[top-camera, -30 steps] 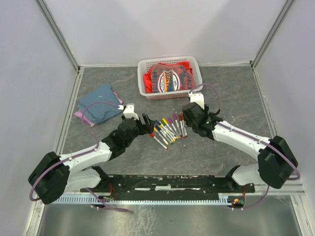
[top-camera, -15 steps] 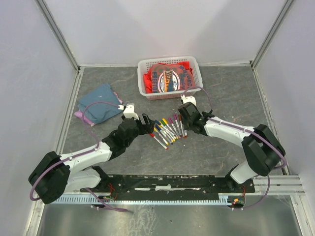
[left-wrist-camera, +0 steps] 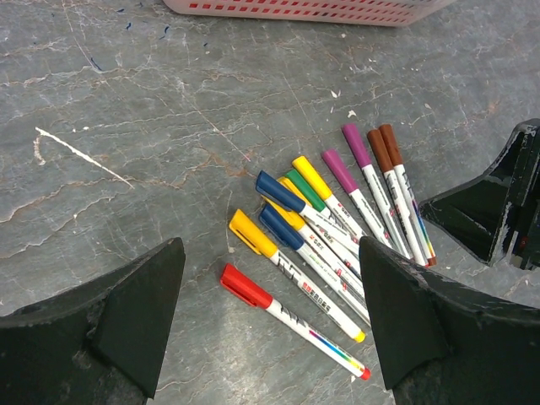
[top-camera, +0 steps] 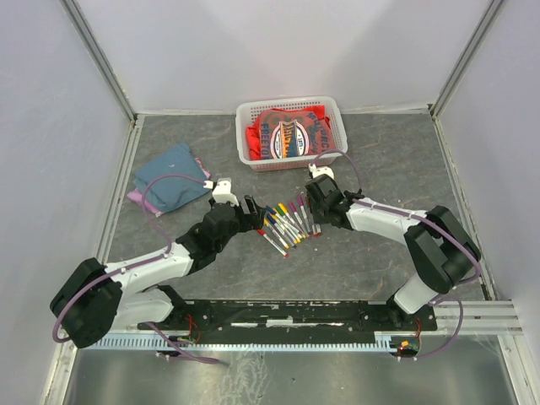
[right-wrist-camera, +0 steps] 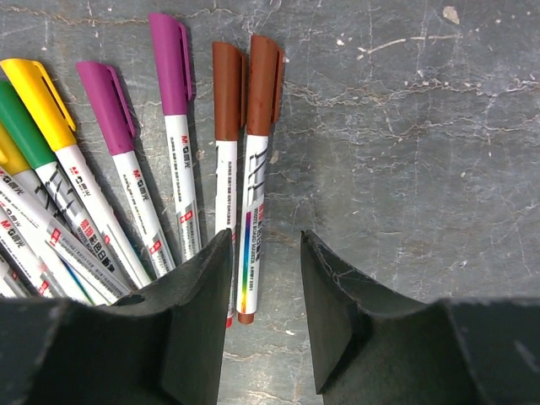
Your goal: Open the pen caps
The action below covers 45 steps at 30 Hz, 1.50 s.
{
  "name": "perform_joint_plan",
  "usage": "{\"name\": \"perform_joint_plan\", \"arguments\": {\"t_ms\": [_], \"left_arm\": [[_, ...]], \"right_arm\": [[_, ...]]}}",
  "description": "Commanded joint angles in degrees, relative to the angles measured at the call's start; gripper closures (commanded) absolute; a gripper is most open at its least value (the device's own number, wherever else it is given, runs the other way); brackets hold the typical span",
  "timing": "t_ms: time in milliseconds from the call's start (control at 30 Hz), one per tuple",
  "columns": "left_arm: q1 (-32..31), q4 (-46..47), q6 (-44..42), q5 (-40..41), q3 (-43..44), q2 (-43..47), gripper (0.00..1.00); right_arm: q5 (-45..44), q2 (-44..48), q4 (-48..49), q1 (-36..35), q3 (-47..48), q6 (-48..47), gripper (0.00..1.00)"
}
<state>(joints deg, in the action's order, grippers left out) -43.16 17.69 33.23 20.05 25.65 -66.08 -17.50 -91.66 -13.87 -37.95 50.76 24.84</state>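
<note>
Judging from the overhead view, the task was at its first step: every cap seemed to sit on its pen, and one pen was being singled out. The fan of pens (top-camera: 287, 221) lay on the grey table (top-camera: 380, 270), with the white basket (top-camera: 245, 139) beyond it and a blue cloth (top-camera: 173, 179) well off its left side. The left gripper (top-camera: 251, 205) hovered just off the fan's left edge. The right gripper (top-camera: 310, 205) sat low over its right edge.

From the left wrist, the left gripper (left-wrist-camera: 270, 249) stood spread wide, holding and touching nothing. The red cap (left-wrist-camera: 245, 285) and a yellow cap (left-wrist-camera: 251, 234) lay at the fan's left end.

From the right wrist, the right gripper (right-wrist-camera: 266, 245) stood about half parted, straddling the lower barrel of the brown-capped pen (right-wrist-camera: 256, 186) at the fan's right edge. The gap looked wider than the barrel, with one finger (right-wrist-camera: 194, 287) close against it, so no firm pinch showed. Its brown cap (right-wrist-camera: 263, 84) pointed away from the fingers, beside a second brown cap (right-wrist-camera: 226, 89).

The next move probably called for pinching that barrel, lifting it clear of the fan, and offering the cap end to the left gripper to pull off.
</note>
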Motion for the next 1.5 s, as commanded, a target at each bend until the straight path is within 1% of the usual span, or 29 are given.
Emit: {"name": "perform_joint_plan", "arguments": {"t_ms": [0, 667, 867, 967, 1033, 1200, 1267, 1467], "left_arm": [[-0.2, 2.7, 1.7, 1.1, 1.8, -0.5, 0.1], [-0.2, 2.8, 1.9, 1.0, 1.5, 0.3, 0.11], [-0.3, 2.8, 1.9, 1.0, 1.4, 0.3, 0.11], [-0.2, 2.8, 2.0, 0.9, 1.6, 0.4, 0.11], [-0.3, 2.8, 2.1, 0.7, 1.7, 0.4, 0.11], [-0.3, 2.8, 2.6, -0.3, 2.1, 0.1, 0.1], [-0.3, 2.8, 2.9, -1.2, 2.6, -0.3, 0.1], [-0.3, 3.0, 4.2, -6.0, 5.2, -3.0, 0.06]], "right_arm": [[1.0, -0.8, 1.9, 0.5, 1.9, 0.7, 0.55], [2.7, -3.1, 1.7, 1.5, 2.1, 1.2, 0.56], [3.3, -4.5, 1.2, 1.4, 2.2, 1.4, 0.59], [3.8, -5.0, 0.3, 1.5, 2.3, 1.8, 0.65], [4.4, -5.4, -0.2, 1.5, 2.1, 2.1, 0.71], [5.7, -5.0, -0.5, 1.5, 0.6, 3.2, 0.92], [5.9, -4.4, -0.6, 1.4, 0.0, 3.3, 0.98], [5.6, -1.1, -0.1, 1.5, -0.9, 2.8, 0.99]]}}
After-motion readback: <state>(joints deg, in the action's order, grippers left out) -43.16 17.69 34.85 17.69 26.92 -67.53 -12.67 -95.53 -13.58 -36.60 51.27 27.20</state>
